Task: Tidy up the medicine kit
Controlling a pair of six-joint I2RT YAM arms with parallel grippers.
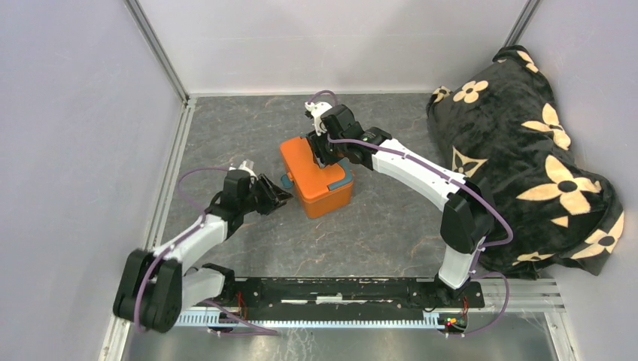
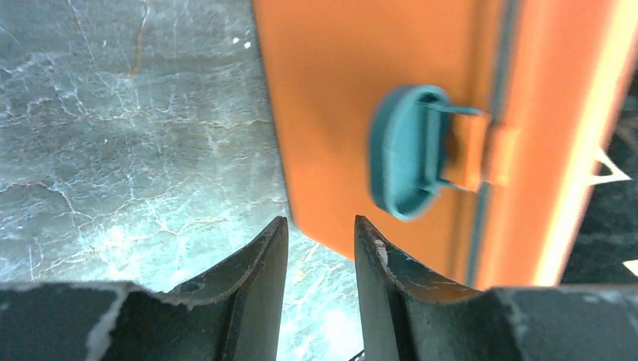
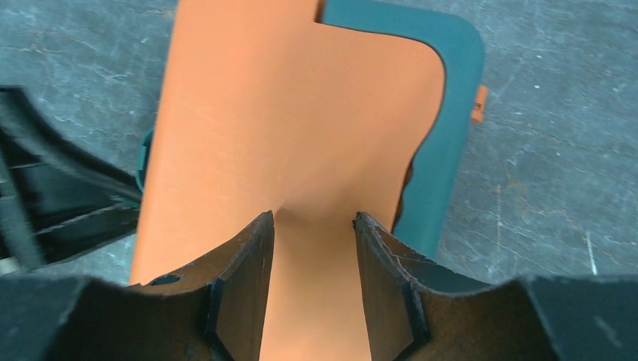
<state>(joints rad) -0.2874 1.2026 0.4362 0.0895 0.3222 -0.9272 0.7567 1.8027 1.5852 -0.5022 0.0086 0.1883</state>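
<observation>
The medicine kit [image 1: 316, 179] sits shut on the counter [image 1: 391, 226]. It looks hard, light and slippery. The left hand [image 1: 278, 195], spread, faces its teal latch [image 2: 406, 150], the best spot to grab. The right hand [image 1: 322, 149], spread, hangs over the lid [image 3: 301, 128].

You have open grey marbled surface [image 1: 376, 233] on the near side of the small orange plastic box with the teal handle [image 1: 320, 188], between it and the arm bases [image 1: 338, 289]. The box's left flank is taken: the left gripper [image 1: 283, 196] sits just beside the teal latch [image 2: 406, 150], jaws apart with nothing between them. The right gripper [image 1: 322, 150] hangs over the lid [image 3: 301, 113], blocking approach from above. A heaped black blanket with cream flowers [image 1: 527, 143] fills the right side. Pale walls [image 1: 75, 113] close the left and back.
</observation>
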